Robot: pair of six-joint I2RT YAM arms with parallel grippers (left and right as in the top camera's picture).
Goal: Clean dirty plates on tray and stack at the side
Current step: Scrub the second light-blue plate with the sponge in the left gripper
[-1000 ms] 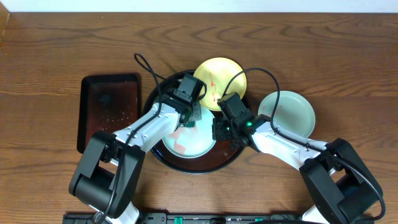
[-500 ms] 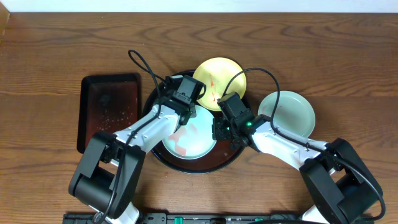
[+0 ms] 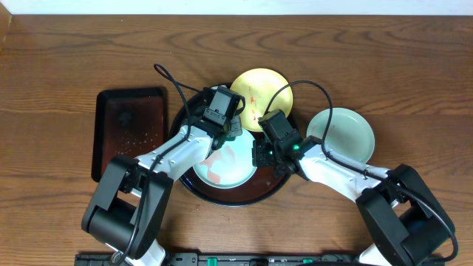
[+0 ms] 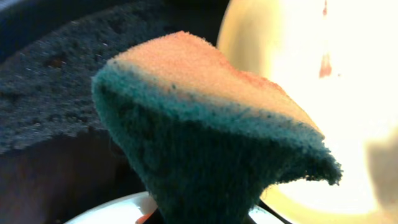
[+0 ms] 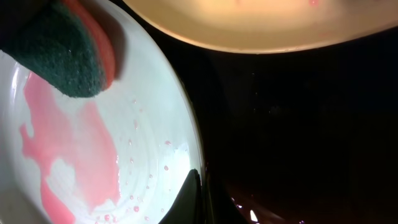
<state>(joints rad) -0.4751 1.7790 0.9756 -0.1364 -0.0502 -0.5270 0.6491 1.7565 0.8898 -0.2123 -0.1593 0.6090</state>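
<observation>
On the tray [image 3: 244, 198], the left gripper [image 3: 230, 133] clamps a sponge [image 4: 211, 143] over the smeared mint plate [image 3: 229, 168], right gripper [image 3: 258, 157] closed alongside.

White links, bulky black joints. The left gripper [image 3: 230, 131] and right gripper [image 3: 259, 154] are black; a black cable [image 3: 164, 75] loops behind each, and a green light [image 3: 295, 148] glows behind the right.

A brown wooden table [image 3: 59, 66] is seen. Directly on it, a round black tray [image 3: 255, 192] is placed below both claws. A rectangular black tray [image 3: 148, 111] is laid well to the left of the left claw [image 3: 230, 131]. A pale mint plate [image 3: 344, 133] is set on the bare wood, near the right side of the right claw [image 3: 259, 154].
</observation>
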